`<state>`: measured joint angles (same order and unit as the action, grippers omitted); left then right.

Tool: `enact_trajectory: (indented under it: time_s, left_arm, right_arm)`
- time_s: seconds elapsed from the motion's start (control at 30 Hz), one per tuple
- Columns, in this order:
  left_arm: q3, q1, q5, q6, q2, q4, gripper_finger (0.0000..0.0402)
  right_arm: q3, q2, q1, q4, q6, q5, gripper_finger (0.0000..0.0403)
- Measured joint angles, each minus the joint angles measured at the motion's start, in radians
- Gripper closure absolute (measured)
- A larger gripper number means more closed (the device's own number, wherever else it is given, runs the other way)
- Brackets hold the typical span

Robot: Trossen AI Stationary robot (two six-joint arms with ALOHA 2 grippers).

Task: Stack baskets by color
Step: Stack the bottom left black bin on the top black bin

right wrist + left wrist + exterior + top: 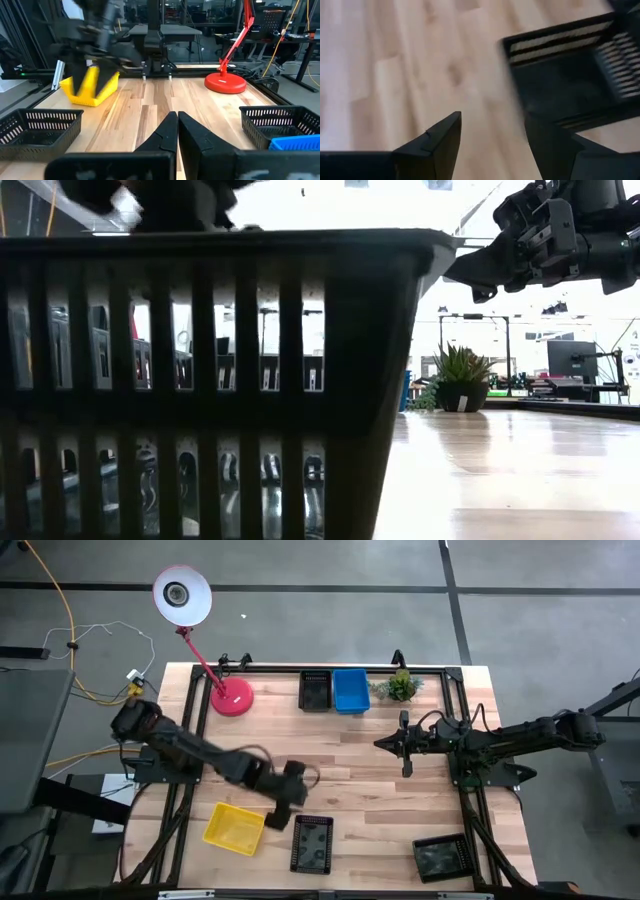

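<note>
Left gripper (283, 808): reached out over the near-left part of the table (360, 770), between the yellow basket and the near-centre black basket; fingers (437, 145) part open, bare wood showing between them, nothing held.
Right gripper (404, 746): hung above the table at centre-right, pointed toward the left; fingers pressed together, holding nothing.
Yellow basket (234, 828): lay near-left on the table, just left of the left gripper, slightly turned; whether it touched the gripper could not be told.
Black basket, near centre (311, 843): sat at the near edge, just right of the left gripper; in the left wrist view its corner (560, 80) showed just beyond the fingers, apart from them.
Black basket, near right (442, 857): sat near the near-right corner, turned at an angle, well apart from both grippers.
Black basket, far (315, 690): sat at the far edge, centre, side by side with the blue one.
Blue basket (351, 690): just right of the far black basket.
Pink lamp (231, 697): base on the far-left of the table, head out beyond the far edge.
Small plant (399, 686): just right of the blue basket.
</note>
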<state>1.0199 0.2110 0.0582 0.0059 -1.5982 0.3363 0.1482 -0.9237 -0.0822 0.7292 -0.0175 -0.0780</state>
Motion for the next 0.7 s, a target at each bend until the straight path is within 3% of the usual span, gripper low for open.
enact_trajectory:
  time_s: [0.1,0.27,0.4,0.7]
  left_arm:
    - [0.024,0.068,0.018,-0.067,-0.002,-0.008,0.0195]
    - [0.093,0.092,0.019,-0.152,-0.059,-0.014,0.0195]
    - [0.175,0.090,0.000,-0.139,-0.145,0.031,0.0195]
    - [0.305,0.083,0.079,-0.134,-0.303,0.192,0.0195]
  right_arm:
    - [0.000,0.000,0.000,0.000,-0.006,0.000,0.0402]
    - [0.000,0.000,0.000,0.001,-0.008,0.000,0.0402]
    - [0.000,0.000,-0.001,0.009,-0.009,0.000,0.0402]
    - [0.000,0.000,-0.001,0.009,-0.017,0.000,0.0402]
